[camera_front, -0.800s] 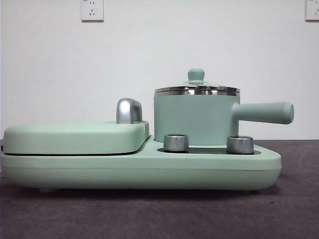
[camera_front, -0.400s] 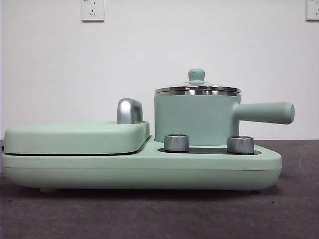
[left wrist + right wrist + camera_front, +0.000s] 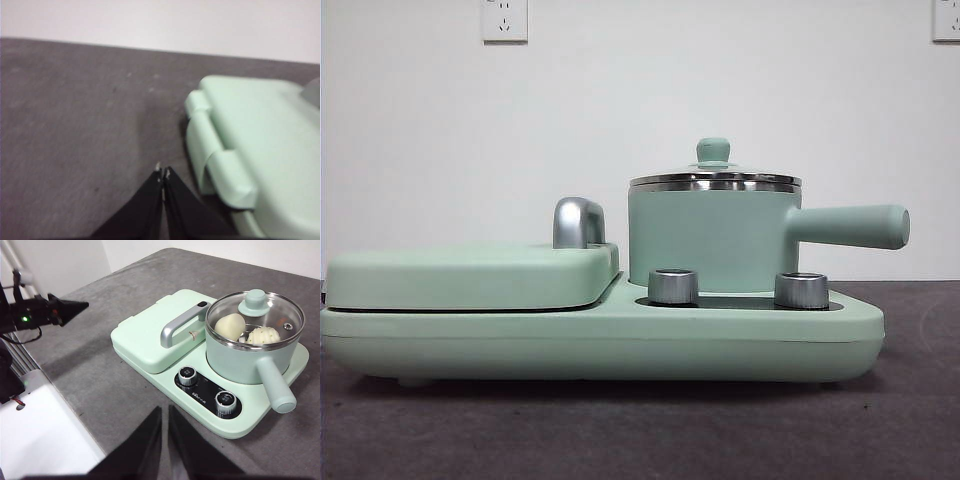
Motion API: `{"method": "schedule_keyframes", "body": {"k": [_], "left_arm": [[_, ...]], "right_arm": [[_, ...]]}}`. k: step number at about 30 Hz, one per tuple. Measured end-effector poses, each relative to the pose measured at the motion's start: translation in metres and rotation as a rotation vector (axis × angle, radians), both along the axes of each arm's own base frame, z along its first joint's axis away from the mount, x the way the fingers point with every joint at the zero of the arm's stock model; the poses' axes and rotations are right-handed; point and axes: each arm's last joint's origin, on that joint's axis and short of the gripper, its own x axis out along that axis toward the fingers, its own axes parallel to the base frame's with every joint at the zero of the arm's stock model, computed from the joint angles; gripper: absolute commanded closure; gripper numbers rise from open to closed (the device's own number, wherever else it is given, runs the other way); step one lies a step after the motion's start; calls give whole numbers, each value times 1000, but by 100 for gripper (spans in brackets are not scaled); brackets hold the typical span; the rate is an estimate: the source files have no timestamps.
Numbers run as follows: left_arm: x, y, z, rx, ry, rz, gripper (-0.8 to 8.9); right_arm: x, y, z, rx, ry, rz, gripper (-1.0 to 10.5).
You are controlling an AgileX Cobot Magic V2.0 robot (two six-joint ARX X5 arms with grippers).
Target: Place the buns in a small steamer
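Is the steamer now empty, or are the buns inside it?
Inside. Through the glass lid, both buns sit in the steamer.

You saw a mint-green small steamer (image 3: 248, 360) with a steel rim. Inside lay a smooth cream bun (image 3: 230, 326) and a white pleated bun (image 3: 262, 335).

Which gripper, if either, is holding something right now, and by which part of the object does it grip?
Neither. The left gripper and right gripper are both shut on nothing, above the table. Both buns already sit inside the small steamer, under its lid.
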Motion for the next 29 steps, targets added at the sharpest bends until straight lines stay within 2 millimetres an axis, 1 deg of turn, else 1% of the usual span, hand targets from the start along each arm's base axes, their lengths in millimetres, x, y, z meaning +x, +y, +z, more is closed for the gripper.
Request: {"method": "schedule_keyframes", "body": {"k": [4, 6, 12, 29], "left_arm": [[1, 2, -10, 2, -1, 27, 807], [2, 3, -12, 5, -6, 46, 807], [3, 4, -13, 14, -25, 82, 807], [3, 4, -13, 77, -30, 72, 807]], "right_arm": [[0, 0, 0, 0, 0, 0, 926], [0, 0, 0, 0, 0, 0, 926], [0, 0, 0, 0, 0, 0, 926], [0, 0, 0, 0, 0, 0, 926]]}}
